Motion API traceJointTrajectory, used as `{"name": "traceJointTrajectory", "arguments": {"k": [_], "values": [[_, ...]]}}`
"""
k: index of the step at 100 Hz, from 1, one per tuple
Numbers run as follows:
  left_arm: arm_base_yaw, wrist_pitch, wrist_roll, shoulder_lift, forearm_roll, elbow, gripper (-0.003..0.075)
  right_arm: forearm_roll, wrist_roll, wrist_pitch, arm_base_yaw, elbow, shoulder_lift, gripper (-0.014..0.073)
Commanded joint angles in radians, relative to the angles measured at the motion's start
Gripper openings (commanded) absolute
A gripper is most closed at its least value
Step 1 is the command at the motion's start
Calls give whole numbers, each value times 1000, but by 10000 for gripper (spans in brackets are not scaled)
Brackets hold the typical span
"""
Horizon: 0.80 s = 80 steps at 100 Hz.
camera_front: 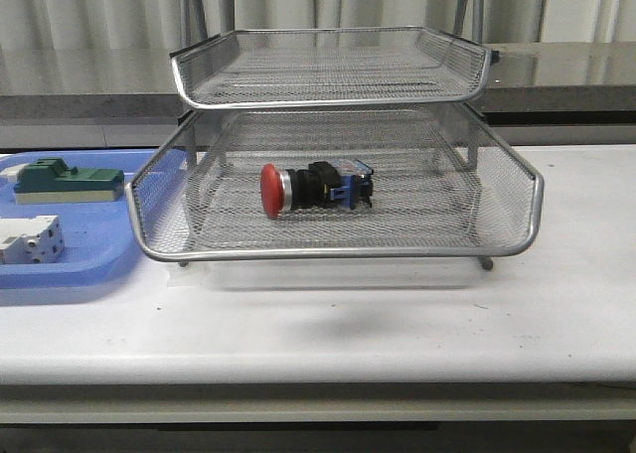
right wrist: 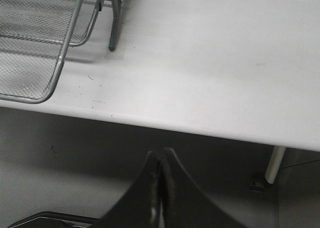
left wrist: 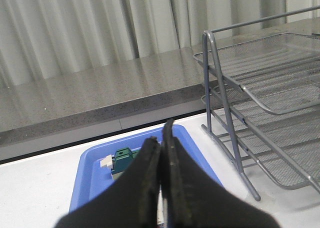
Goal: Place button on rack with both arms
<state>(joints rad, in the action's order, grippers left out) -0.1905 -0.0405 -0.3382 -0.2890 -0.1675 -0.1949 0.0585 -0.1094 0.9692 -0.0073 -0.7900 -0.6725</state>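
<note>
Sideways red-cap button [camera_front: 314, 188], blk/blue body

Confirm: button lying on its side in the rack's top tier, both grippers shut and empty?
Not the top tier. The front view shows the button lying on its side in the tier below it of the rack. Left gripper and right gripper are shut and empty.

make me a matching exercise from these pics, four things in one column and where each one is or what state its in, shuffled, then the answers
Things:
1. button
2. green block
3. left gripper
4. top tier of the rack

Place or state:
A. on the blue tray
B. fingers shut, holding nothing
C. bare mesh with nothing on it
D. lying on its side in a lower tier of the rack

Pairs: 1-D, 2-A, 3-B, 4-C
</note>
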Motion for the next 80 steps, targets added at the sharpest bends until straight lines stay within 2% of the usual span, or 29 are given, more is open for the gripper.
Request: {"name": "traceJointTrajectory", "arguments": {"k": [1, 13, 30, 47, 60, 80], "values": [[1, -81, 11, -6, -12, -31, -20, 11, 2, -62, -8, -34, 1, -71], [1, -81, 11, -6, -12, -31, -20, 36, 2, -92, -8, -34, 0, -71], [1, -81, 11, -6, -12, -31, -20, 194, -31, -156, -8, -34, -26, -71], [1, -81, 11, -6, -12, -31, -20, 408, -326, -144, 5, -34, -152, -71], [1, -81, 11, -6, -12, -31, -20, 583, -531, -122, 63, -36, -279, -69], [1, -81, 11, -6, -12, -31, -20, 617, -689, -129, 214, -40, -444, -60]]}}
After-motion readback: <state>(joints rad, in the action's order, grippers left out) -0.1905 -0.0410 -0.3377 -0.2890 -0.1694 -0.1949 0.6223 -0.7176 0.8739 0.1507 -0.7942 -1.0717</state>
